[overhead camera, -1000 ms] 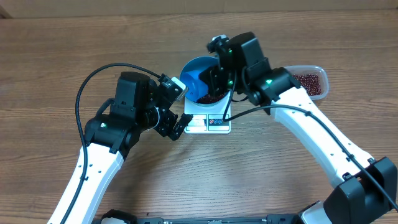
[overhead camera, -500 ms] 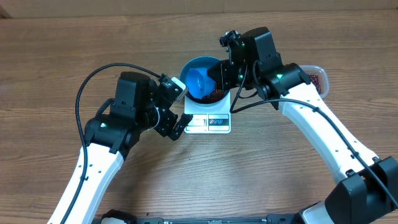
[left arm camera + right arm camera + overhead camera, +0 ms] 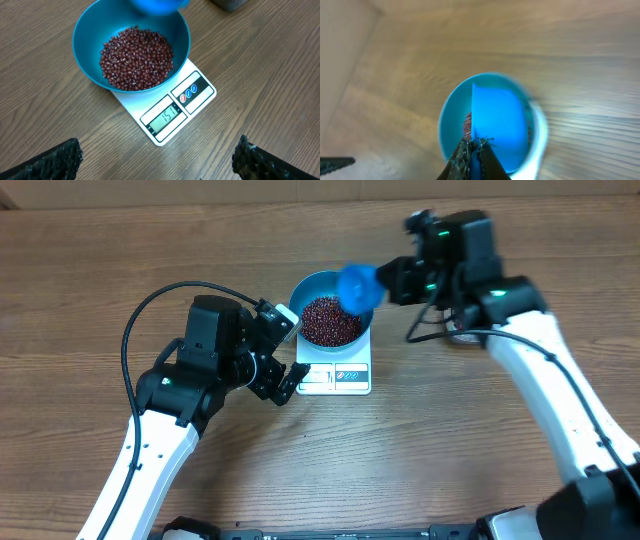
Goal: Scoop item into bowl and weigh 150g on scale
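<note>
White glossy shells on the long links of left arm (image 3: 150,450) and right arm (image 3: 545,385), with chunky black boxes at the joints. Tiny green lights (image 3: 495,293) glowing on the black bits. Thin black cable (image 3: 128,340) looping off the left, another along the right. Left gripper (image 3: 160,160) fingertips (image 3: 50,162) black and rough-grained, right gripper (image 3: 470,159) dark too.

Beans (image 3: 136,57) in bowl (image 3: 86,30) on scale (image 3: 165,114)
</note>
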You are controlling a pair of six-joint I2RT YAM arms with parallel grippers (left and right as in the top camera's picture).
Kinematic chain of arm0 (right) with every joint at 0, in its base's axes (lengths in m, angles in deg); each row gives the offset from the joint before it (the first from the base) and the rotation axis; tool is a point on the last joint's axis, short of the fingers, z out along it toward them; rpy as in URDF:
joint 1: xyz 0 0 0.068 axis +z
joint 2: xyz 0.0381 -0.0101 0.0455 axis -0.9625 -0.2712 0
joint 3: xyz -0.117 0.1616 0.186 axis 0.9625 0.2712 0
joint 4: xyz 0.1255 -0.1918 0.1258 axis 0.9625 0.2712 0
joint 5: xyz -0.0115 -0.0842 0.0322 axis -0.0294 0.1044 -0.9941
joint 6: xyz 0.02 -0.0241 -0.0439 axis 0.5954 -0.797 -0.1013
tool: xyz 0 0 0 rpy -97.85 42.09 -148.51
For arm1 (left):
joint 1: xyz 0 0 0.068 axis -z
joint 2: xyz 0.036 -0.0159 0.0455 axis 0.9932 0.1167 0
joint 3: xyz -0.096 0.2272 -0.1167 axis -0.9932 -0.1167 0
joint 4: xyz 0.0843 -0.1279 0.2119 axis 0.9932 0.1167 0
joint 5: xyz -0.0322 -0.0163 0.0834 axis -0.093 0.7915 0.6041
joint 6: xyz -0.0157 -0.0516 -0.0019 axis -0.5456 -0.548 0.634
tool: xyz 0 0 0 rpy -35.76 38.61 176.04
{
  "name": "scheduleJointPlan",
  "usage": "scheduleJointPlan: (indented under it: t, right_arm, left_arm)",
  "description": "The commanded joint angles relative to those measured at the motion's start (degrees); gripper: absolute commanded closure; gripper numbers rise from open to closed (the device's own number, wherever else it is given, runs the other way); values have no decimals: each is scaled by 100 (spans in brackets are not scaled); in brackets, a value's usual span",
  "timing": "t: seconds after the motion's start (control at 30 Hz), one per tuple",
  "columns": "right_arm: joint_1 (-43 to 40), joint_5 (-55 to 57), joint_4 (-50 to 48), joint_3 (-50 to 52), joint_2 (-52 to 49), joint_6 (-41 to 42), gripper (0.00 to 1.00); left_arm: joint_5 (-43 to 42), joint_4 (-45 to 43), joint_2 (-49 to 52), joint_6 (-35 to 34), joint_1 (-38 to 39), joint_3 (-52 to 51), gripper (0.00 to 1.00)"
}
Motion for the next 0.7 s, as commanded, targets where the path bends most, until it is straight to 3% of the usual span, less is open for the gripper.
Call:
scheduleJointPlan:
  t: [0.0,0.27,0.67]
  right_arm:
    - [-511,28,131,-120,400,17,96]
    - [-1342,-481,413,-118,470,0,96]
    - [-651,-745,597,-118,468,-597,96]
  left_arm:
    - [-103,-20,35,87,-24,-55,0]
    - [-103,-20,35,87,-24,-55,1]
    - [-103,-20,35,87,-24,-55,0]
